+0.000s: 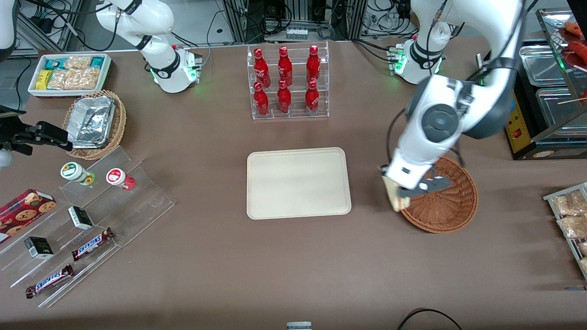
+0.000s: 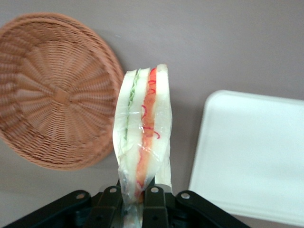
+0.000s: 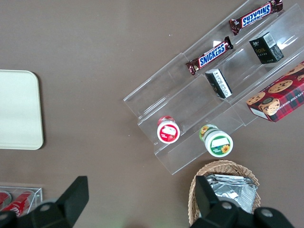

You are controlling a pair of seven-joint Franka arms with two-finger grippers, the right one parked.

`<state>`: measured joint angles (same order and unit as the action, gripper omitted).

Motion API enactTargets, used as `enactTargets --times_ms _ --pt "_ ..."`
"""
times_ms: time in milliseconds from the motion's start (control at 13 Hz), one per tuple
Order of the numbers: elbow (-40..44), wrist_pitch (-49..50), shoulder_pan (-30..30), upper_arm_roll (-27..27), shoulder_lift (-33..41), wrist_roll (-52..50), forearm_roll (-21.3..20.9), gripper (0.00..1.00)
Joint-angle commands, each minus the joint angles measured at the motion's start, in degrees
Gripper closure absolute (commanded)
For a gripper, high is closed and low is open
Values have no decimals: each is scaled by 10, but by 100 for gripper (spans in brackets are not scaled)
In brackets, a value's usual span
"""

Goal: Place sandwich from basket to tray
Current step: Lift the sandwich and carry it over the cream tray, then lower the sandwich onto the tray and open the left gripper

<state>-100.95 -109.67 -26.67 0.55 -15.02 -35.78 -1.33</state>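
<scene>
One wrapped sandwich (image 2: 142,137) hangs clamped in the left arm's hand (image 2: 134,199), its fingers (image 2: 155,195) closed on the wedge's lower end. The hand sits above the rim of the single reddish-brown wicker basket (image 1: 451,206), on the edge nearest the tray, so the sandwich is lifted over the brown surface (image 1: 293,266) between basket and tray. One cream tray (image 1: 298,183) lies bare. Six red cola bottles (image 1: 284,80) stand in a clear rack farther from the front camera than the tray.
</scene>
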Motion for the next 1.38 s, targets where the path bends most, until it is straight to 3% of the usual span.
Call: enactTargets --times_ms 0,615,1308 --pt "62 13 -60 7 -46 -28 20 100" --pt "207 -1 -199 7 -218 -97 20 100" --pt "216 -91 -227 8 -274 -128 12 100"
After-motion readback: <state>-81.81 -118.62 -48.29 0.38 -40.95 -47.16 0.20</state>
